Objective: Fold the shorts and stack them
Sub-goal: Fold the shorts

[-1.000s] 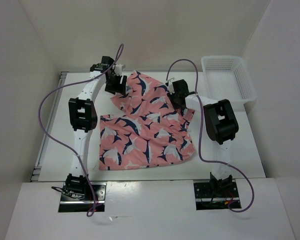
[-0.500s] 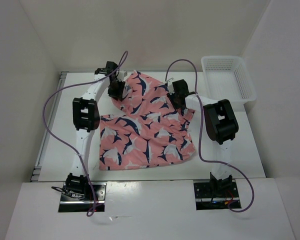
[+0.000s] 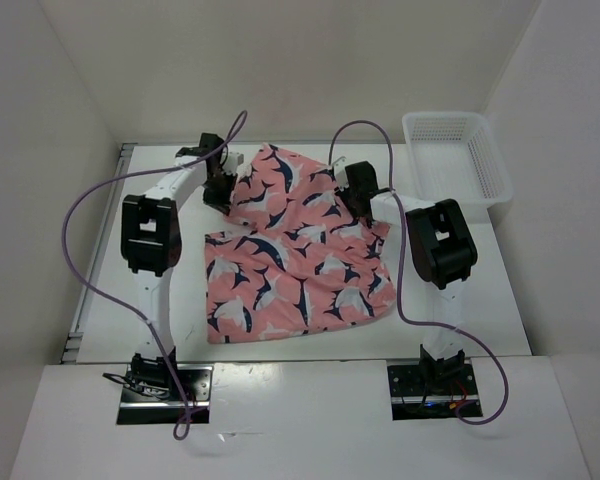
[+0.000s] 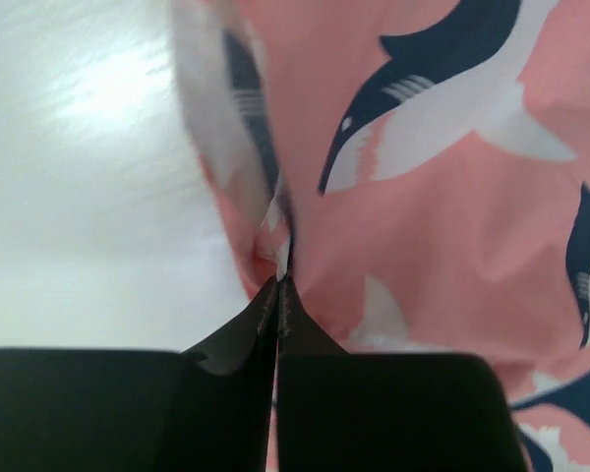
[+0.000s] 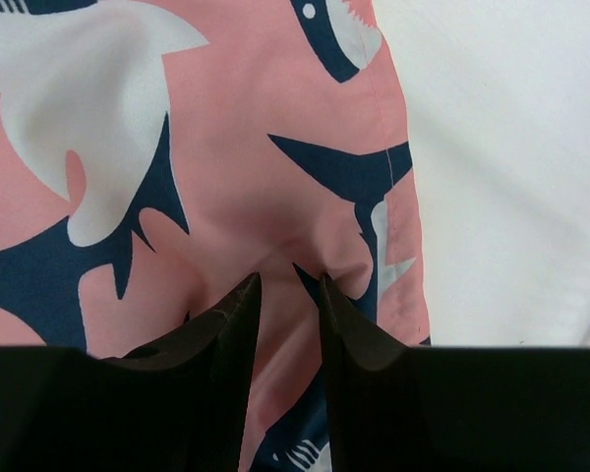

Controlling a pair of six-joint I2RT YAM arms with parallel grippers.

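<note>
Left fingers point(image 4: 278, 295) newly closed on soft shark-print shorts point(image 3: 300, 270), right fingers point(image 5: 256, 300) parted just over cloth

Looks like a robotics lab cell, not a home. Plain white panels point(image 3: 280, 70) box me in left, far & right. Bare white table point(image 3: 490, 300), my 2 arms bolted to metal plates point(image 3: 130, 408) at near edge. Purple cables point(image 3: 362, 123) loop loose, white mesh basket point(image 3: 448, 117) far right.
</note>
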